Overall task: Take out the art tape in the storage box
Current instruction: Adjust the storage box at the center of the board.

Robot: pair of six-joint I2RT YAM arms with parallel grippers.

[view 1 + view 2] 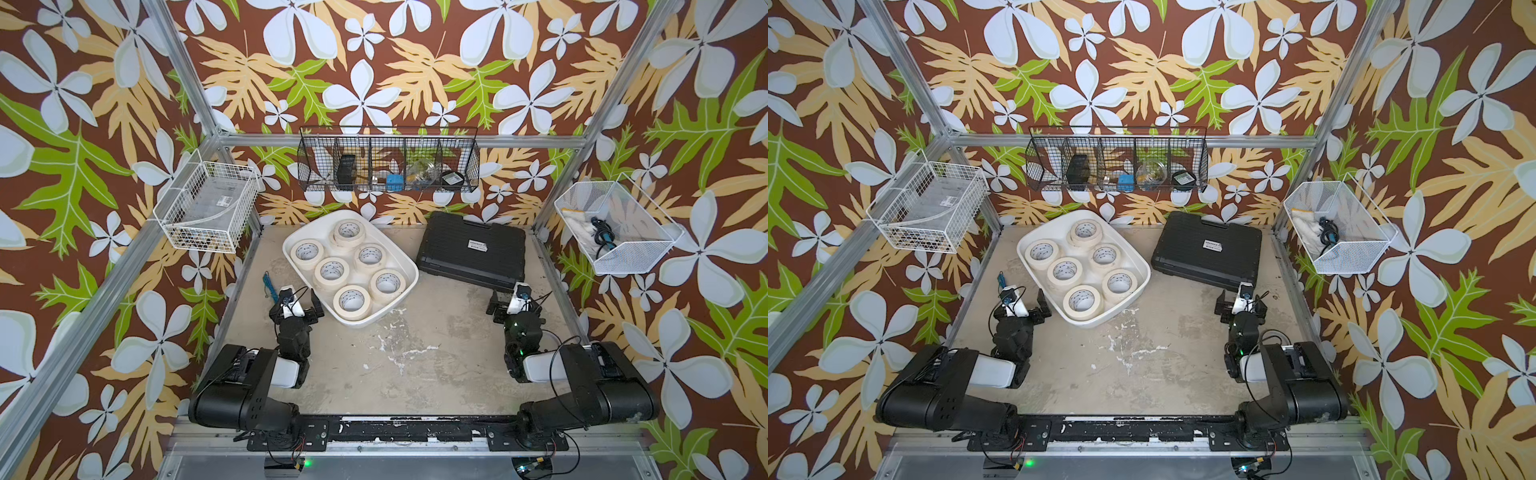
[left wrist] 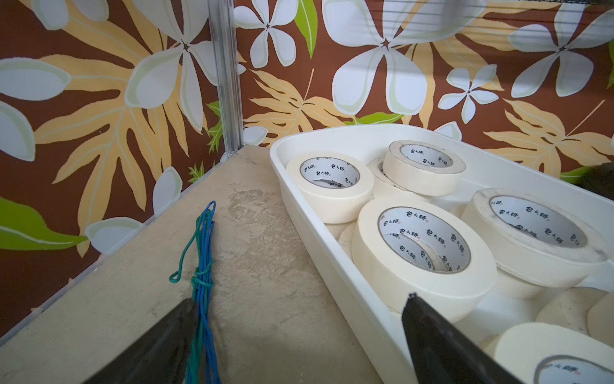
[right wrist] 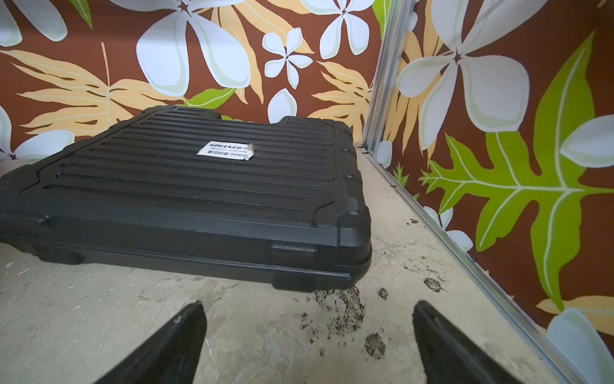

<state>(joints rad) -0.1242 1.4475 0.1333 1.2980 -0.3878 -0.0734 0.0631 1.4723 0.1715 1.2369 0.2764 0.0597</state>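
Both my arms sat at the near side of the counter (image 1: 415,357). My left claw (image 2: 302,299) was spread wide with nothing in it, just beside the near-left wall of the storage box (image 1: 376,316). One finger hung over a little bundle of blue and green wire (image 2: 203,246) that lay on the counter left of the box. My right claw (image 3: 309,304) was wide apart too and empty. It pointed at the near edge of a black hard case (image 3: 186,186) on the far right of the counter, close to it but not touching.

The art tape (image 1: 317,275) was all inside the box. Both top views showed six cream rolls lying flat on top, and my left wrist camera caught more rolls underneath, so they were stacked. The farthest roll sat a bit crooked on the one below it.

The box was turned at an angle, left of centre toward the far wall. Its right corner came right up next to the case, and I couldn't tell if they touched.
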